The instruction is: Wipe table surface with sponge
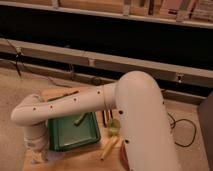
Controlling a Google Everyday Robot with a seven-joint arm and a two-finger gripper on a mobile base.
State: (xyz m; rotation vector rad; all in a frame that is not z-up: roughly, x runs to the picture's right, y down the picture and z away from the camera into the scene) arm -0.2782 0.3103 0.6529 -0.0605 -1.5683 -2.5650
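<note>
The gripper (40, 149) is low at the near-left corner of the green tray (72, 132), at the end of the white arm (75, 102) that reaches across the tray from the right. Whether it is open or closed on anything I cannot tell, because the wrist hides it. The sponge (46, 156), a small soft pale grey-blue pad with a yellowish part, is right at the gripper, just in front of the tray's left corner, over the bench (85, 159). The step in hand may be moving the sponge over the bench. To wipe well, the sponge should be pressed flat with light, even force, so that its soft body spreads rather than folds. It should then be drawn along the plank grain over the bare strip in front of the tray, stopping short of the tray's raised rim so the smooth, hard tray is not shoved. A long yellow stick-like item (109, 147) lies slanted off the tray's near-right corner, and a small pale-green rounded object (114, 127) sits just right of the tray. Both look light and would probably slide if swept. The wood is light brown and matt.
</note>
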